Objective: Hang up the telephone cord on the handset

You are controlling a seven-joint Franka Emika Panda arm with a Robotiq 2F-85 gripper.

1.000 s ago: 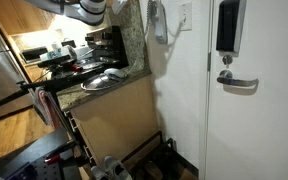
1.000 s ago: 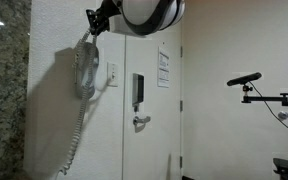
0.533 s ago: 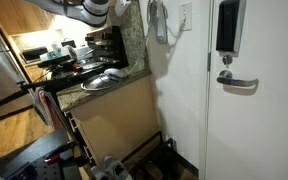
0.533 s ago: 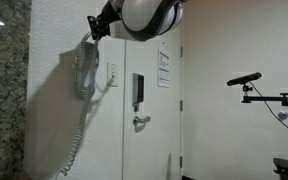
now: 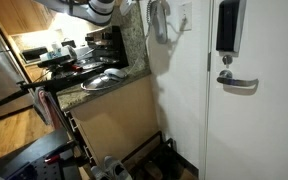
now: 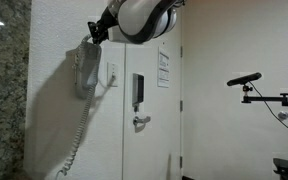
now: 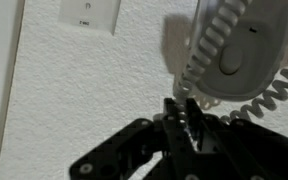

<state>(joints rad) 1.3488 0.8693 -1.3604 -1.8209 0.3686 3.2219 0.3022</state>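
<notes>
Your gripper (image 7: 187, 108) comes up from the bottom middle of the wrist view. Its two fingers are nearly closed, with a small gap between them, and a bit of the curly cord (image 7: 209, 45) looks pinched between the tips. From there the cord runs up and across the handset (image 7: 239, 50) in the upper right of that view, and more curls sit on the right edge. The handset hangs flat on the bumpy white wall. A white switch plate (image 7: 90, 12) is at the top, left of the middle. In an exterior view the gripper (image 6: 92, 33) sits just above the top end of the handset (image 6: 85, 72), in the upper left part of the frame. The cord (image 6: 76, 140) droops down the wall below it. A door with a black box (image 6: 138, 92) is to the right. In an exterior view the handset (image 5: 158, 20) is at the top middle, next to the arm (image 5: 99, 8).
</notes>
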